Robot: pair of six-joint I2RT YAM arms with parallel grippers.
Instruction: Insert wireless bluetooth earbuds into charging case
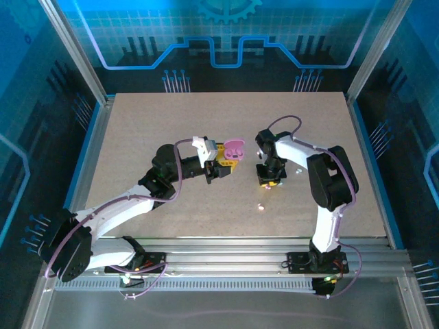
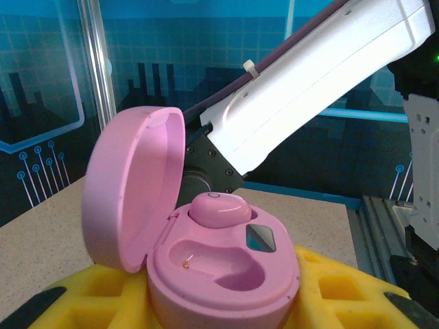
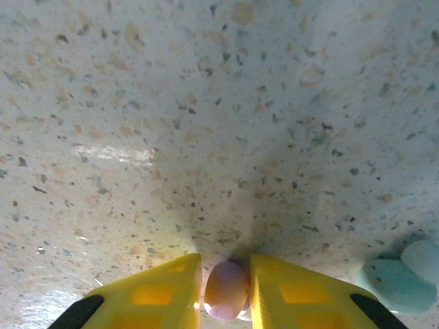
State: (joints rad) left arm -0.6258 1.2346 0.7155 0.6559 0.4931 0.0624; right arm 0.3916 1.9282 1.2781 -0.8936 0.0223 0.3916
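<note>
**Right gripper (image 3: pixel 225 274) straddles earbud (image 3: pixel 226 291); left gripper (image 1: pixel 231 160) clamps open case (image 2: pixel 219 305)**

Its fingers (image 3: pixel 164 291) flank the pinkish earbud at bottom centre, down at the table (image 3: pixel 206 103). Case sits mid-frame, lid up at left, second earbud (image 2: pixel 218 209) seated inside.

Inside a robot laboratory work cell, a left arm (image 1: pixel 116 205) and a right arm (image 1: pixel 329 181), white and black, stand bolted to slotted aluminium rails (image 1: pixel 226 250) at the near edge of a speckled beige tabletop (image 1: pixel 137 130). Aluminium posts (image 1: pixel 72 48) frame the bench. Blue wall panels (image 1: pixel 226 41) printed with circuit traces and a gear emblem (image 1: pixel 230 7) enclose it, and purple cables (image 1: pixel 285 120) loop along the arms.
</note>
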